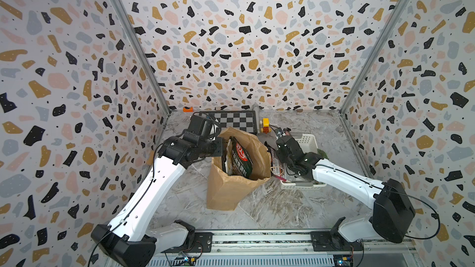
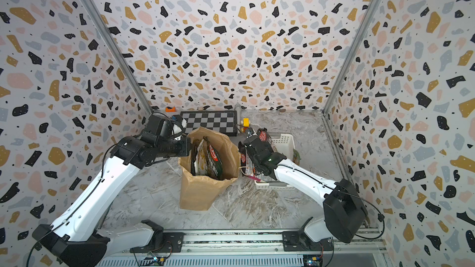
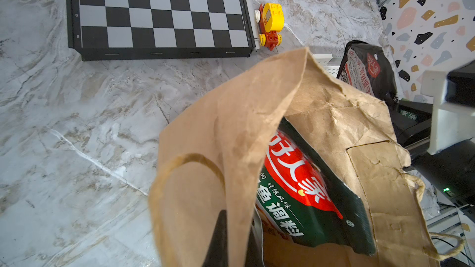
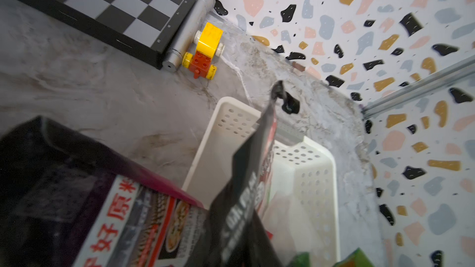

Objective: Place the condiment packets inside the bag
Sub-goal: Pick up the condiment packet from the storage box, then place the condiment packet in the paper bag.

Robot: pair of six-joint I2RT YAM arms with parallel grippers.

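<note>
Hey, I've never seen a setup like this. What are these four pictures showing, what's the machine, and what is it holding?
This is a robot with two white arms, each ending in a two-finger gripper. Two pictures look down on the whole scene from above. The other two come from cameras on the arms' wrists. On the marble table are a brown paper bag, a white basket, a chessboard and a toy car. The left gripper is shut on the bag's rim, and a dark-green packet sits inside the bag. The right gripper is shut on a black packet by the basket.

Bag [image 1: 226,188] mouth wide open (green pouch [image 1: 241,160] inside)
</note>
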